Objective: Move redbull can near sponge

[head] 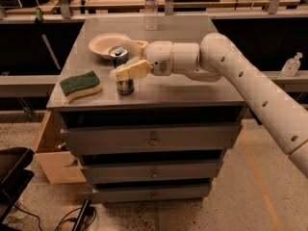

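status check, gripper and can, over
Gripper open around slim blue-and-silver metal can, mid-table. Green-topped yellow rectangular sponge apart, left in view. Round white bowl behind, off the path.

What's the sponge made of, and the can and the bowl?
The sponge looks like soft foam: pale yellow under a rough dark green scrubbing layer. The can is likely thin metal, with a shiny silver top; the gripper is open around it on the table. The bowl is matte white, maybe paper or plastic; hard to tell.

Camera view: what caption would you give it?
Robot gripper, jaws open around the redbull can, beside the sponge atop a metal drawer cabinet, white bowl behind.
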Robot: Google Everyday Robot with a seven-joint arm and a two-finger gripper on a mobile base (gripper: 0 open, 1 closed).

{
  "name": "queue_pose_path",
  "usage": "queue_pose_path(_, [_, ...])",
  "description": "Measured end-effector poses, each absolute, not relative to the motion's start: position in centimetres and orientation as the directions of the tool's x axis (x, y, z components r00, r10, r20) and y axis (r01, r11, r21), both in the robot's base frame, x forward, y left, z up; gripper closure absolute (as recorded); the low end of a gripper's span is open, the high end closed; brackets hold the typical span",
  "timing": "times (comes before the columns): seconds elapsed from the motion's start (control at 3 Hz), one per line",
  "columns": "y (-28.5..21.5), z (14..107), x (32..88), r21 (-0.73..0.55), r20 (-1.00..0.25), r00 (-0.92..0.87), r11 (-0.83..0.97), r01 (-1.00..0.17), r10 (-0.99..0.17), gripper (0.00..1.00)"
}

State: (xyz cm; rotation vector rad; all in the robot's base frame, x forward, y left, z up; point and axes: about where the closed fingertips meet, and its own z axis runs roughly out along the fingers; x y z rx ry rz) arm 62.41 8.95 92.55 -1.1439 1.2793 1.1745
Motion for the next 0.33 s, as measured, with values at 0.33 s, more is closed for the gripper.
queue_pose_path(0.33, [8.96,92.55,62.40,0.036,-0.999,-0.037,0.075,-0.996,-0.010,0.00])
